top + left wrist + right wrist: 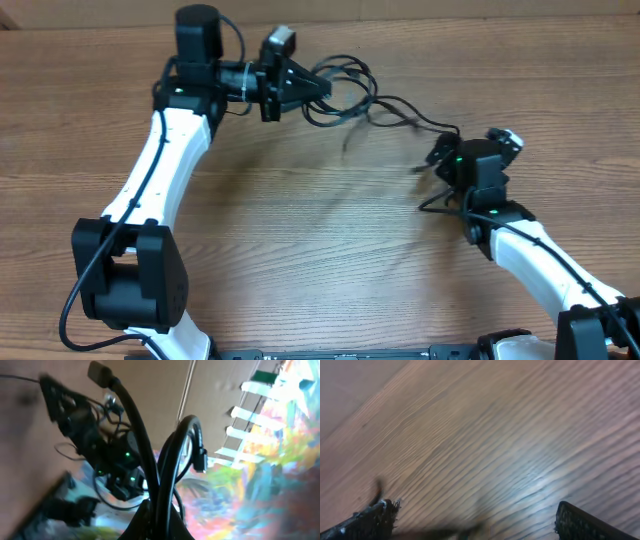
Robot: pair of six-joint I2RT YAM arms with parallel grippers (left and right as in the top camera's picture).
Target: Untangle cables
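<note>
Risk: the left gripper (318, 90), clamped shut on the cables (350, 95) at upper centre of the overhead view, could cinch the tangle tighter if it hauls away, since one strand trails right to the right gripper (438, 165). That one is spread wide and holds nothing (a blurred dark strand crosses low in its wrist view). The left arm reaches along the top edge; the right bends up from lower right, low over the table (300, 250).

Between left claw (322, 90) and right claw (436, 178) run cables (385, 103) (over table (300, 235)).
</note>
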